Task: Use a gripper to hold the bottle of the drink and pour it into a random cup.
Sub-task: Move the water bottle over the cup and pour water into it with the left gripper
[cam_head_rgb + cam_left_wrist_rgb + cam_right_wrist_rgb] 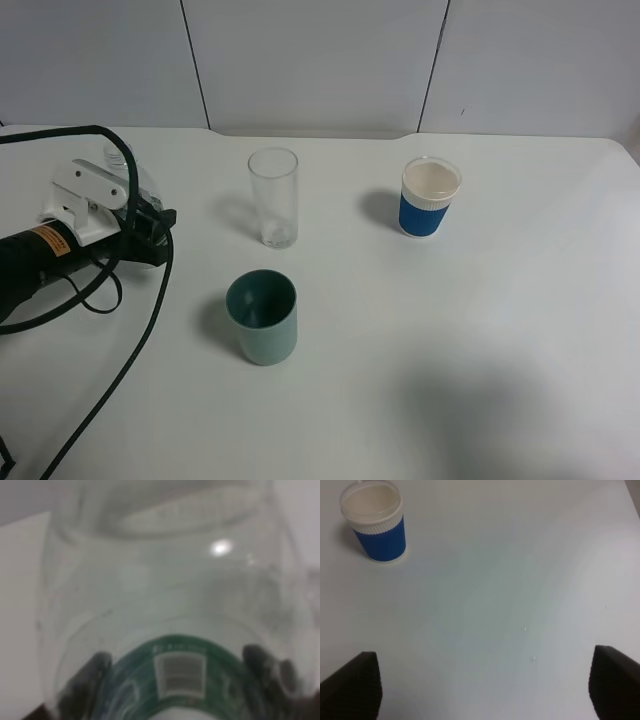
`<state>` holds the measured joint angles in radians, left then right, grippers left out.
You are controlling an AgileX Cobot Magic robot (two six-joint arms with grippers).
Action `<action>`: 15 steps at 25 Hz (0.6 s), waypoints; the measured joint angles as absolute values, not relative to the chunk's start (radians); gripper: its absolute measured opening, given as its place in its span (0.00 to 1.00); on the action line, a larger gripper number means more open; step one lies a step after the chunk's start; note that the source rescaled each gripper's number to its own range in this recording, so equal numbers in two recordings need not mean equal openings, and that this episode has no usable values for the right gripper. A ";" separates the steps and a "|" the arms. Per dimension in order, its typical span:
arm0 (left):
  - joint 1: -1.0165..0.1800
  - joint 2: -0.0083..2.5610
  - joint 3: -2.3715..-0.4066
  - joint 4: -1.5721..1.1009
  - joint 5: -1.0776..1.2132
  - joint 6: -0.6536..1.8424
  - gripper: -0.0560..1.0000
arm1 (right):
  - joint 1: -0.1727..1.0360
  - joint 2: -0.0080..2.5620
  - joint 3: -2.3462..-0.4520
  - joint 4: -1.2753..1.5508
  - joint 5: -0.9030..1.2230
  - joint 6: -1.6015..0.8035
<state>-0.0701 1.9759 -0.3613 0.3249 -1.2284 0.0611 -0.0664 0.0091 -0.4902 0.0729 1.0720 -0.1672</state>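
Observation:
At the table's left, my left gripper (122, 188), black with white jaw plates and an orange label, is shut on the bottle (120, 158). Only the bottle's clear top shows above the plates. The left wrist view is filled by the clear bottle (165, 590) with its dark green label (180, 675), and dark fingers (95, 680) press on either side. The teal-green cup (262, 315) stands upright at centre front, well right of that gripper. My right gripper (482, 690) is open over bare table, holding nothing, and is out of the high view.
A tall clear glass (273, 197) stands behind the teal cup. A blue-and-white paper cup (430, 197) (375, 522) sits at the back right. A black cable (120, 350) loops from the left gripper across the front-left table.

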 joint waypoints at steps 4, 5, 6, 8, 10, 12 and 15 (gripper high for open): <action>-0.070 1.987 -0.361 0.326 -1.246 0.061 0.07 | -0.066 0.009 -0.490 0.073 1.072 -0.167; -0.070 1.987 -0.361 0.328 -1.247 0.061 0.07 | -0.066 0.009 -0.490 0.073 1.072 -0.167; -0.070 1.987 -0.361 0.328 -1.247 0.061 0.07 | -0.066 0.009 -0.490 0.073 1.072 -0.167; -0.070 1.987 -0.361 0.328 -1.247 0.061 0.07 | -0.066 0.009 -0.490 0.073 1.072 -0.167; -0.070 1.987 -0.361 0.329 -1.248 0.061 0.07 | -0.066 0.009 -0.490 0.073 1.072 -0.167; -0.070 1.987 -0.361 0.331 -1.248 0.061 0.07 | -0.066 0.009 -0.490 0.073 1.072 -0.167; -0.070 1.987 -0.361 0.331 -1.248 0.061 0.07 | -0.066 0.009 -0.490 0.073 1.072 -0.167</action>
<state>-0.0701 1.9875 -0.3613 0.3310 -1.2476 0.0611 -0.0664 0.0091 -0.4902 0.0729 1.0720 -0.1672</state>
